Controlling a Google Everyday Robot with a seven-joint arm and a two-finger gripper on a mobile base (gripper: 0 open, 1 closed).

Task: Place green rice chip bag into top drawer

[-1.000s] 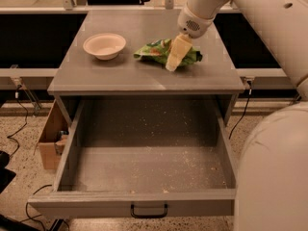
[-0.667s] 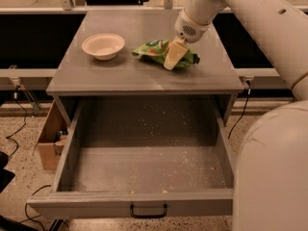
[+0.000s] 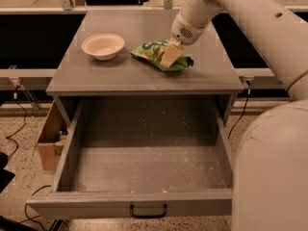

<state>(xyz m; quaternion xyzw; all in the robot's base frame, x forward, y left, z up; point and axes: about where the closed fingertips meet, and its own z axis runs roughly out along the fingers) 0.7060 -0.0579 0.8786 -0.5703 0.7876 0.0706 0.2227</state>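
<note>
gripper (image 3: pixel 167 61) atop right half of green rice chip bag (image 3: pixel 149 50), touching; grip state unclear

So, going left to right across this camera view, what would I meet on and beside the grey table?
Cardboard box on the floor → bowl → green rice chip bag. The gripper is down on the bag's right part, overlapping it, so it gets no separate place; the open top drawer spans the middle.

Counted: 1 green rice chip bag (image 3: pixel 147 51), 1 bowl (image 3: pixel 103 45), 1 top drawer (image 3: pixel 96 204), 1 cardbd box (image 3: pixel 47 146), 1 gripper (image 3: pixel 169 59) – down on bag, tabletop (image 3: pixel 96 77) rt.
</note>
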